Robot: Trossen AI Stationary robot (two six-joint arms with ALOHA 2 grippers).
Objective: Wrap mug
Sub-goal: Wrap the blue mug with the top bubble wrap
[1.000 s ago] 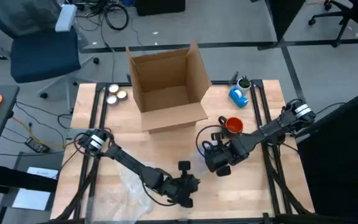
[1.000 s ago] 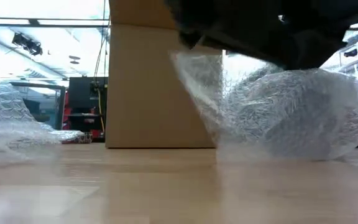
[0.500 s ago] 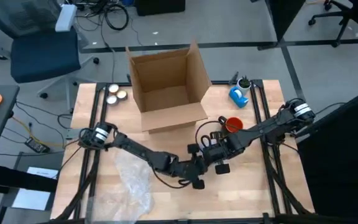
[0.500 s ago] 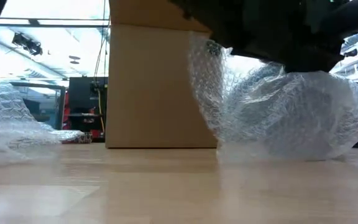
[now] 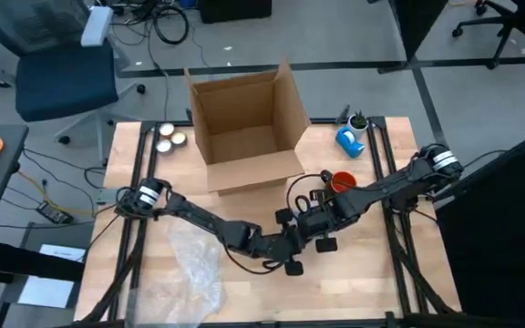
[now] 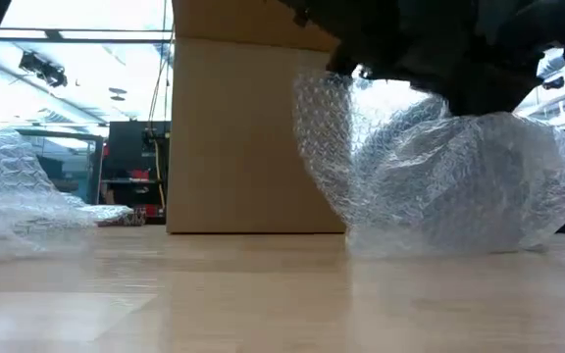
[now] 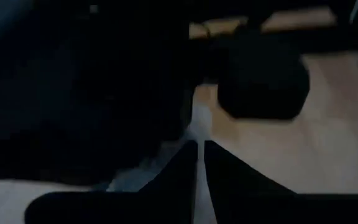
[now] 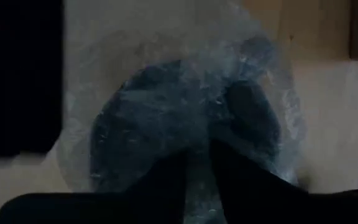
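Bubble-wrapped bundle: dark mug under clear bubble wrap [image 8: 185,124], mid-table, in front of the open brown cardboard box [image 5: 244,128]; seen from table height as a crinkled clear mound [image 6: 439,176] resting on the wooden tabletop [image 6: 214,294].
Long axis: could not be told; mug outline blurred by the film.
Right gripper [image 8: 197,168]: directly over the bundle, fingers drawn nearly together on a fold of wrap at its near side; bundle straight ahead of this claw.
Left gripper [image 7: 199,162]: fingers almost closed with a pale sliver of film between them, meeting the right gripper from the table's left; whether truly pinching the film, hard to say.
Nearer arm: right, judged from its wrist view; both claws crowded together in the overhead view [image 5: 299,239].
Loose edge: raised flap on the box-facing side [image 6: 322,127], probably the part to be folded across next.
Farther out: spare sheet of clear bubble wrap [image 5: 194,264] by the left arm; orange-red mug [image 5: 343,183] and blue tape dispenser [image 5: 350,139] toward the right rear; three small round tins [image 5: 169,135] at the left rear.
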